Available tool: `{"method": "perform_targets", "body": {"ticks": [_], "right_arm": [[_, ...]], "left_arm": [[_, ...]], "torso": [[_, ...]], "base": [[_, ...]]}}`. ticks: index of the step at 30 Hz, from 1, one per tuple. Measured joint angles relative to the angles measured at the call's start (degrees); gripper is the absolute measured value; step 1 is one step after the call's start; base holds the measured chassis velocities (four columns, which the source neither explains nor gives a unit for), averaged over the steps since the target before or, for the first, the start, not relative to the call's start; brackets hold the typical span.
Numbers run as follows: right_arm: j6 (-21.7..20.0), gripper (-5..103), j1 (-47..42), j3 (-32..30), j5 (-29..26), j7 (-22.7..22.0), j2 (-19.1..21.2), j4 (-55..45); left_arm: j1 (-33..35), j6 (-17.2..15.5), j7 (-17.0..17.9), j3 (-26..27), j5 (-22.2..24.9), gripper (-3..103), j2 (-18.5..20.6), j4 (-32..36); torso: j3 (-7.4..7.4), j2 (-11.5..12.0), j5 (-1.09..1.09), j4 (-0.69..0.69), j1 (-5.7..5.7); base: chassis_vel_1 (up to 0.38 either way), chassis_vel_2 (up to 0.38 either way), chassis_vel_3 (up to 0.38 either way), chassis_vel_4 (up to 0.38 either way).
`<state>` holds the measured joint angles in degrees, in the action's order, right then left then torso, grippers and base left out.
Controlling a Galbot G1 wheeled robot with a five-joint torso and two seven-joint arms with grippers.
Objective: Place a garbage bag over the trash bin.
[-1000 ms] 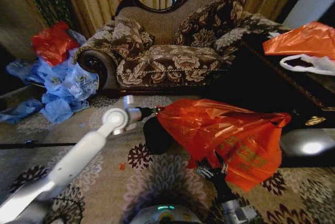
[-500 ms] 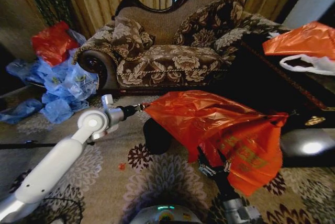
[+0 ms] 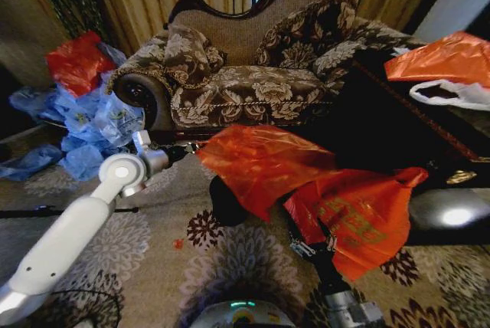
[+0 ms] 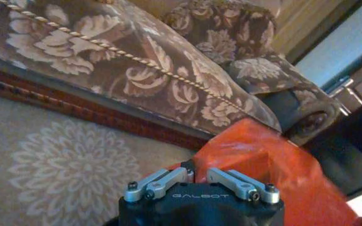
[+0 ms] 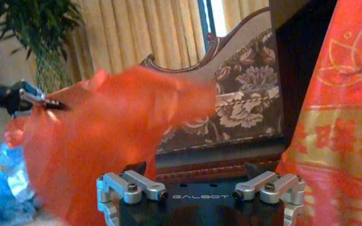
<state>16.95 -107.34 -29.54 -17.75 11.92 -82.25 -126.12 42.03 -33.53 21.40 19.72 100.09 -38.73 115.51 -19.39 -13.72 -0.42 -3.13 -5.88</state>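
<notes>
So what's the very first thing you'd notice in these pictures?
The bright garbage bag, stretched in the air over the flowery carpet. The left end effector pinches one corner while the right end effector sits open lower down, and the little black trash bin peeks out underneath. Behind stands a fancy patterned sofa, with a heap of blue bags beside it.

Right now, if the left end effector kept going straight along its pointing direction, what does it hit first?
The garbage bag: the left end effector is shut on its edge, so the plastic lies directly ahead. Beyond it, probably the sofa's far end, though depth there is unclear.
</notes>
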Motion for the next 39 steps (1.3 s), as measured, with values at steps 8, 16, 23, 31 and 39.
{"method": "perform_targets", "body": {"ticks": [8, 16, 23, 31, 39], "right_arm": [[-10.39, 100, 4.35, 5.46, -20.23, -2.44, 1.66, -1.85], [-19.96, 100, 11.3, 9.29, -40.84, -11.28, 5.66, -1.1], [-20.67, 100, 16.02, 12.08, -38.71, -11.51, 6.51, 4.35], [-16.52, 100, 18.14, 12.21, -27.34, -7.33, 5.95, 9.24], [-15.24, 100, 24.23, 14.57, -25.43, -7.3, 3.67, 13.18]], "left_arm": [[-0.31, 0.03, -0.13, -1.36, 0.61, 0, 1.3, 1.01], [-0.75, 0.0, 0.02, -1.49, 2.11, 0, 4.06, 2.29], [-4.2, 1.26, -0.37, -3.85, 4.35, 0, 5.69, 2.55], [-13.42, 3.21, -2.36, -6.89, 11.57, 0, 10.12, 3.14], [-17.9, 3.93, -1.32, -7.38, 18.48, 0, 13.98, 4.3]], "torso": [[0.0, 0.02, 0.01, -0.01, 0.0], [0.0, 0.02, 0.01, 0.01, 0.0], [0.0, 0.02, 0.01, 0.0, 0.0], [0.0, 0.01, 0.01, -0.01, -0.01], [0.0, 0.02, 0.0, 0.0, 0.0]], "base": [[0.0, 0.0, 0.0, 0.0], [0.0, 0.0, 0.0, 0.0], [0.0, 0.0, 0.0, 0.0], [0.0, 0.0, 0.0, 0.0], [0.0, 0.0, 0.0, 0.0]]}}
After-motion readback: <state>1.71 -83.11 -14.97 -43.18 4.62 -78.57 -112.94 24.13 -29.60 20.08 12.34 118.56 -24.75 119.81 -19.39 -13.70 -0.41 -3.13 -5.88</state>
